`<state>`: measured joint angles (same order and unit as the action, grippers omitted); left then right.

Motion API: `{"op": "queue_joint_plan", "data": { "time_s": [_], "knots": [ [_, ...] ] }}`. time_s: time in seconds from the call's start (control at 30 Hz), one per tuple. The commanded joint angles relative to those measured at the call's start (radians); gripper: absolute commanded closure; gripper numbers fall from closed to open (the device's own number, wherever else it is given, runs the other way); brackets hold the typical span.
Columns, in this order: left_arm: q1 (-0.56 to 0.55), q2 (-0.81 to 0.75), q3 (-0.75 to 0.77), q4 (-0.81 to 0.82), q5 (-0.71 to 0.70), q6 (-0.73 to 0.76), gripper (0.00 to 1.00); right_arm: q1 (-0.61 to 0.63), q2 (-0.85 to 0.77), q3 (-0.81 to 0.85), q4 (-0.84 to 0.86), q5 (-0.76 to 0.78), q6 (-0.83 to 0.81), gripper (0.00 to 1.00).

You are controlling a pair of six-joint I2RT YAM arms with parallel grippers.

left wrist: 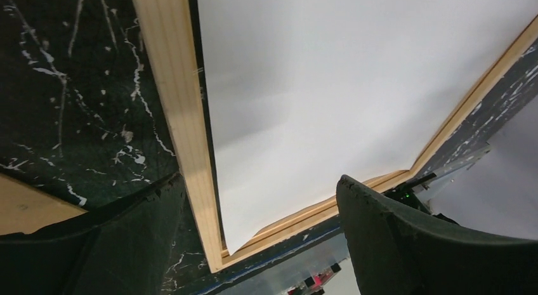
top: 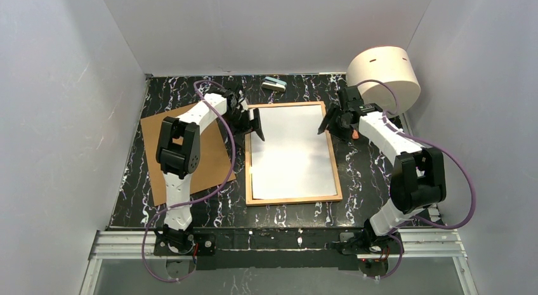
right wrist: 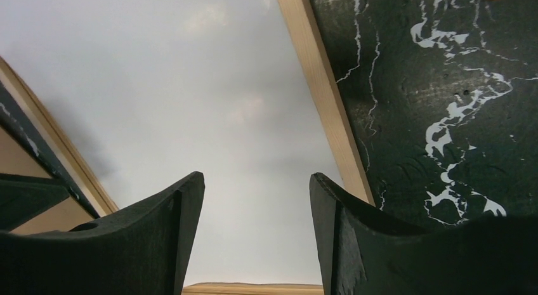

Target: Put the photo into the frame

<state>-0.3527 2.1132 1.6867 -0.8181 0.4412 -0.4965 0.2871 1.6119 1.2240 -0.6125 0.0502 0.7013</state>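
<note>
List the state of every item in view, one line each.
photo: white back up, lying in the frame
frame: flat on the table, holding the photo
backing board: flat beside the frame, not fitted
left gripper: open, empty
right gripper: open, empty

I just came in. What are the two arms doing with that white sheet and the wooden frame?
The photo lies white back up inside the frame. The left gripper and the right gripper are both open and hold nothing. Each is at one long side of the frame, one on either side. The cardboard board lies apart, left of the frame, not yet put on.
</note>
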Motion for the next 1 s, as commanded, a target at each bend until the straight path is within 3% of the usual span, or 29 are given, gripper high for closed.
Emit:
{"op": "queue_joint_plan", "data": {
  "time_s": [0.0,0.17,0.5,0.67,0.97],
  "knots": [
    [-0.002,-0.076,0.055,-0.079,-0.085,0.057,0.14,-0.006,-0.055,-0.042,0.126,-0.136,-0.033,0.31],
    [-0.001,-0.111,0.045,-0.069,-0.172,0.064,0.18,-0.004,-0.042,-0.076,0.211,-0.269,-0.032,0.37],
    [0.004,-0.160,-0.116,0.017,-0.183,0.038,0.19,-0.004,0.064,-0.054,0.051,-0.132,-0.060,0.36],
    [0.004,-0.160,-0.179,0.062,-0.142,0.021,0.24,-0.001,0.076,-0.081,0.013,-0.082,-0.070,0.36],
    [0.004,-0.137,-0.228,0.114,-0.061,0.003,0.27,0.007,0.070,-0.141,-0.010,-0.084,-0.089,0.35]
  ]
}}
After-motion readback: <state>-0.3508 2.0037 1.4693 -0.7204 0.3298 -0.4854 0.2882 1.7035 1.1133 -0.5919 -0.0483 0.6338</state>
